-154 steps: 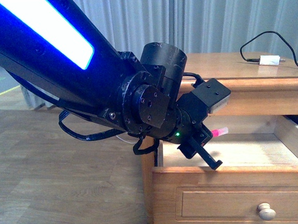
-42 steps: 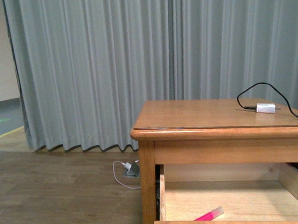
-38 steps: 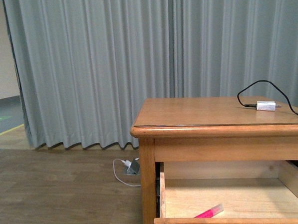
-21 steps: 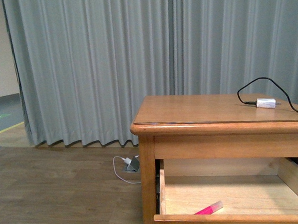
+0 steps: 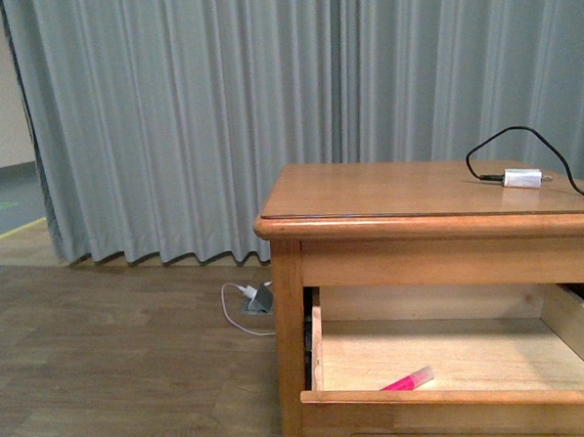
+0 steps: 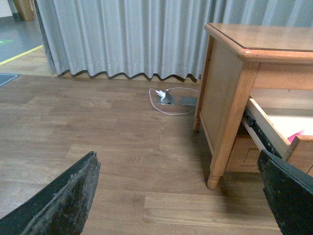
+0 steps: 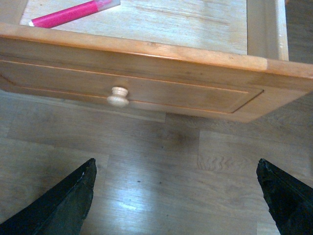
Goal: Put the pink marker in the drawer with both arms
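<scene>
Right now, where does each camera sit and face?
Front: on the body, facing the nightstand; no arm shows.
Left wrist: beside the nightstand, looking down across the floor; open left end effector shows.
Right wrist: above the drawer front, looking down; open right end effector shows.
Shared: all three show the pink marker inside the drawer.

Setting: home-style room, bedroom corner. Evidence: wooden nightstand (image 5: 389, 192), drawer (image 5: 448, 397) pulled open; grey floor-length curtains (image 5: 169, 117) behind; wood-plank floor (image 5: 114, 365); corded white adapter (image 5: 522, 178) on nightstand top; white cable (image 5: 228, 321) on floor by curtains.
</scene>
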`<state>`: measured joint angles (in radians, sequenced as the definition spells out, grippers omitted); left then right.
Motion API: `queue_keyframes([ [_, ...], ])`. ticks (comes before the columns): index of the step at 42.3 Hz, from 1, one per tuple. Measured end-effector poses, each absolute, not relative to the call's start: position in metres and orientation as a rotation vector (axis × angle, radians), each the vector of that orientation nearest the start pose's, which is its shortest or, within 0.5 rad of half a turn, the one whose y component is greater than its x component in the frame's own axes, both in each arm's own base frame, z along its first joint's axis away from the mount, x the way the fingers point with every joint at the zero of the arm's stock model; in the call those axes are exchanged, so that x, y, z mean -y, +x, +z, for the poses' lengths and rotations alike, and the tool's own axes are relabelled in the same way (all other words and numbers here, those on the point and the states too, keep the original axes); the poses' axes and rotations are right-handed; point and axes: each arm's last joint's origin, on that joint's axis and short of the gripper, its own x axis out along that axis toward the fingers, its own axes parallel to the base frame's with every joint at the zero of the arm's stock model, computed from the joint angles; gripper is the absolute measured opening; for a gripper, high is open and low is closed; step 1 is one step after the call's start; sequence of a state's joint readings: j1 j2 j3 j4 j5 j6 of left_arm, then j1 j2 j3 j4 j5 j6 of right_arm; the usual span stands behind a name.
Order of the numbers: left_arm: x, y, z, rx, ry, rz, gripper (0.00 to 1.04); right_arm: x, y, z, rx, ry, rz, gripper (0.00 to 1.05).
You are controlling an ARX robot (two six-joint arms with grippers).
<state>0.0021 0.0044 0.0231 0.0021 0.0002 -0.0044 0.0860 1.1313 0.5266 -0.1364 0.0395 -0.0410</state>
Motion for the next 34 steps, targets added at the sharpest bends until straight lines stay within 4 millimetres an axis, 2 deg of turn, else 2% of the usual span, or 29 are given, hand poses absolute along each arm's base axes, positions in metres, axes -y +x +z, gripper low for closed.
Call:
queue_keyframes([
  [15,0.000,0.097,0.171,0.021,-0.004,0.002,0.99,-0.009,0.269,0.135,-0.633,-0.067,0.067,0.96],
  [25,0.000,0.097,0.171,0.021,-0.004,0.002,0.99,-0.008,0.300,0.116,-0.583,-0.065,0.036,0.96],
  [34,0.000,0.097,0.171,0.021,-0.004,0.002,0.99,-0.018,0.349,0.113,-0.509,-0.058,0.024,0.96],
])
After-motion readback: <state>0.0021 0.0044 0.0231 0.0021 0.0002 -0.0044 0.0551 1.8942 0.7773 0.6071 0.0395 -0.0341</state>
